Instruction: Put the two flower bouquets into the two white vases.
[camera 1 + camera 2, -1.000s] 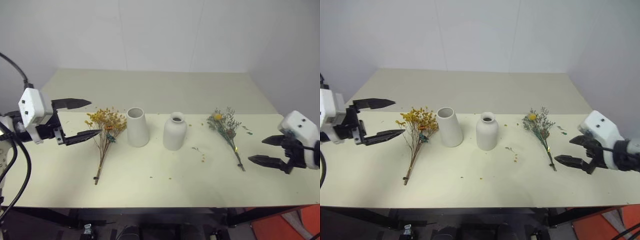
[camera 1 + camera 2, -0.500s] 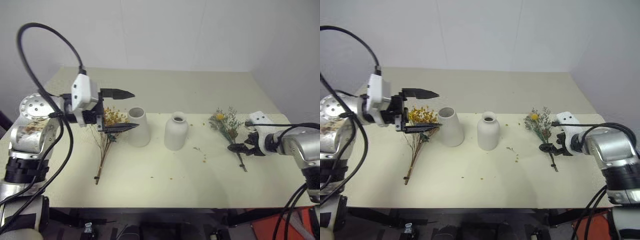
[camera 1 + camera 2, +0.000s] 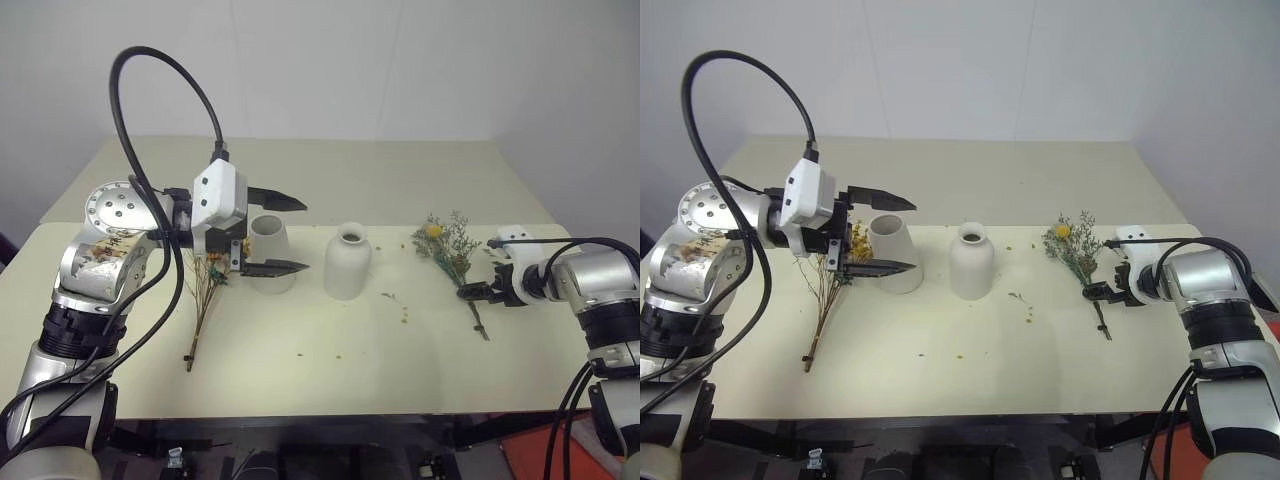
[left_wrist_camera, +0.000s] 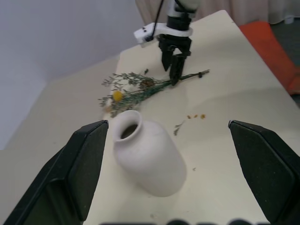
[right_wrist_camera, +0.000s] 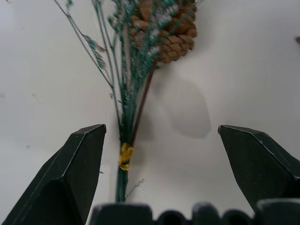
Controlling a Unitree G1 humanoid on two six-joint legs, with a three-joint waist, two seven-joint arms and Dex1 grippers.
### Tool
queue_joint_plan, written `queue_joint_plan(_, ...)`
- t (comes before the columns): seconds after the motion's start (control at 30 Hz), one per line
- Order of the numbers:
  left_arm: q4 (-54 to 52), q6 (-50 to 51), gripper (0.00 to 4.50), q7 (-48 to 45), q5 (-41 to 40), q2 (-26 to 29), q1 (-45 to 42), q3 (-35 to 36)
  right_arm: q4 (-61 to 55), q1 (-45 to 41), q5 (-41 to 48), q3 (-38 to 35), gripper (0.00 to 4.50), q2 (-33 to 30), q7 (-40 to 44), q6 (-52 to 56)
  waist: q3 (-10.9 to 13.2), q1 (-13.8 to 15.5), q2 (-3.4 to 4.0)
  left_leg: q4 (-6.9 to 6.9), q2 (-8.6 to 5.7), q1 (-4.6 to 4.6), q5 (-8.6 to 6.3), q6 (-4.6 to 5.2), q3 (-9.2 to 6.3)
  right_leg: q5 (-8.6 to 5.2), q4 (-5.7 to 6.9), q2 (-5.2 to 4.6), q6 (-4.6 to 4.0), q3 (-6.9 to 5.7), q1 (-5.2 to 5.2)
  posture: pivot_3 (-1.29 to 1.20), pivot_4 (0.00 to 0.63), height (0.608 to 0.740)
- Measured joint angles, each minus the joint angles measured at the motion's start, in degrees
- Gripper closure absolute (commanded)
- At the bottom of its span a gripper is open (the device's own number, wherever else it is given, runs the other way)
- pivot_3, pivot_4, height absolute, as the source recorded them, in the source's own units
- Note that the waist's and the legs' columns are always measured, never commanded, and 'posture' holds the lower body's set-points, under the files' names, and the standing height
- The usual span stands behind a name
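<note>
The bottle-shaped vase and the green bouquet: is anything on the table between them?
Only tiny scattered crumbs of dried flower, seen in the left eye view between the bottle-shaped vase and the green bouquet; otherwise the table is bare.

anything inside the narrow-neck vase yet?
Nothing pokes out of the narrow-neck vase; its mouth looks dark and bare, though its depths are hidden. Both bouquets lie on the table: the yellow bouquet, the grey-green bouquet.
</note>
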Motion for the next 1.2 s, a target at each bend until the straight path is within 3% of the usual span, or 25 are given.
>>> queue_joint_plan(0.1,-1.7,2.1,0.03,-0.1,0.6,1.0,0.1,-1.3,2.0,-0.4,-0.5,0.3,0.0,0.3,1.4,-0.5,0.0,-0.4,0.0,0.0,0.0,0.0,0.0,0.0,0.0,0.0,0.01,0.0,0.0,0.0,0.0,0.0,0.15,0.74)
queue_joint_plan(0.2,-3.1,3.3,0.0,-0.1,1.7,1.9,1.1,-2.1,5.1,-1.5,-1.2,0.7,0.6,1.0,2.9,-1.4,0.0,-0.6,0.01,0.0,-0.02,0.01,0.0,0.0,0.0,0.0,0.01,-0.01,0.0,0.02,0.0,0.0,0.15,0.74)
queue_joint_plan(0.57,-4.4,4.3,0.0,0.6,3.2,2.4,4.0,-2.8,10.7,-4.3,-4.7,3.0,4.45,2.7,8.6,-5.0,0.0,-0.8,0.01,0.0,-0.01,0.05,0.0,0.0,0.0,0.0,0.06,0.01,0.0,0.05,-0.01,0.0,0.15,0.74)
queue_joint_plan(0.9,-4.4,4.0,0.0,1.4,4.2,3.3,4.3,-2.4,10.8,-4.5,-6.7,2.2,4.48,3.3,8.8,-5.8,0.0,-0.8,0.01,0.0,-0.02,0.05,0.0,0.0,0.0,0.0,0.07,0.0,0.0,0.05,-0.01,0.0,0.15,0.74)
queue_joint_plan(1.0,-4.2,3.5,0.0,1.8,4.2,3.2,4.4,-1.3,4.6,-1.9,-6.2,-2.1,4.48,2.6,5.7,-4.1,0.0,-0.6,0.04,0.0,-0.03,-0.05,0.0,0.0,0.0,0.0,0.1,-0.01,0.0,0.05,-0.1,0.0,0.15,0.74)
queue_joint_plan(1.2,-3.6,3.3,0.0,1.8,4.2,4.5,5.9,0.2,-22.0,8.7,-1.9,-19.7,4.48,3.1,-4.3,-1.9,0.0,-0.4,0.04,0.0,-0.03,-0.1,0.0,0.0,-0.06,-0.02,0.16,-0.01,0.04,0.03,-0.17,0.0,0.15,0.74)
